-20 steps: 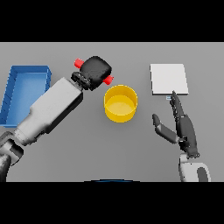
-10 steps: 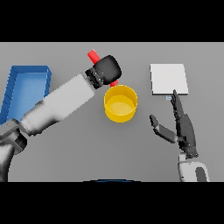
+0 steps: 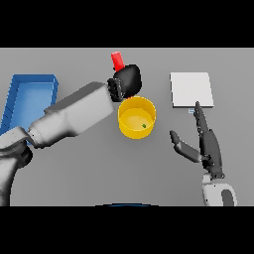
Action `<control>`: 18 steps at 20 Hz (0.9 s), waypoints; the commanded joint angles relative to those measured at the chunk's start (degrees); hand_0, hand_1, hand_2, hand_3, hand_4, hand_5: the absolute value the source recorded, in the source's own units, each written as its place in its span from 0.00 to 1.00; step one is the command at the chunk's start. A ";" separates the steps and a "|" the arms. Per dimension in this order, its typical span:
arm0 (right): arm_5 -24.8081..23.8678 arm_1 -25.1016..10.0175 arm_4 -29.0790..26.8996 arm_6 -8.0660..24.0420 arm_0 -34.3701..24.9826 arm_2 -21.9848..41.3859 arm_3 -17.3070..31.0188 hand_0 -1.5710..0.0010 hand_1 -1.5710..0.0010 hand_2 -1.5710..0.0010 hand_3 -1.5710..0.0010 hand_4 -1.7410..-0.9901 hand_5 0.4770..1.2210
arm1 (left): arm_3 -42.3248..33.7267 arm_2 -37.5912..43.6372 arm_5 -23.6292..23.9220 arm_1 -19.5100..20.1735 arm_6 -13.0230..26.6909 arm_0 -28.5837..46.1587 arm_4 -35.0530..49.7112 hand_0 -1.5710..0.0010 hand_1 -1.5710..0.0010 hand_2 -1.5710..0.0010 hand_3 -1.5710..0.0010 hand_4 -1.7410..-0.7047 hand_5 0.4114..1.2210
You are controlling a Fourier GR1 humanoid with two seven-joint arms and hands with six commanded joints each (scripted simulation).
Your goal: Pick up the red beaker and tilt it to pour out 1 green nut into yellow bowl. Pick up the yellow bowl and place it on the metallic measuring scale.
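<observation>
Head view: the left hand (image 3: 128, 82) is curled round the red beaker (image 3: 117, 60), holding it just behind the yellow bowl (image 3: 136, 117). A green nut (image 3: 144, 125) lies inside the bowl. The right hand (image 3: 206, 144), fingers straight, hovers near the scale (image 3: 191, 89). A blue tray (image 3: 27, 99) sits at far left.

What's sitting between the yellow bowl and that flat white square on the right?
Nothing. In the head view, only bare grey table separates the yellow bowl from the metallic measuring scale. The right hand is lower down, below the scale.
</observation>
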 commanded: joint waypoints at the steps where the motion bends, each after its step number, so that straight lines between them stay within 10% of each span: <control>1: 0.38 -0.01 -0.50 -0.83 0.88 0.00 -0.39 1.00 1.00 1.00 1.00 0.81 0.14 | 0.36 -0.55 0.05 -0.29 0.00 -0.56 -0.71 0.00 0.00 0.00 0.00 0.01 1.00; 10: -0.34 0.35 0.33 -0.17 0.37 0.26 -0.32 1.00 1.00 1.00 1.00 0.81 0.12 | 4.55 -2.71 2.63 1.21 -5.20 -14.47 -6.22 0.00 0.00 0.00 0.00 0.01 1.00; 18: 1.51 -0.04 -1.38 -0.97 -1.32 0.38 0.49 1.00 1.00 1.00 1.00 0.85 0.13 | 19.54 20.33 0.24 7.91 3.82 -24.33 7.99 0.00 0.00 0.00 0.03 0.01 1.00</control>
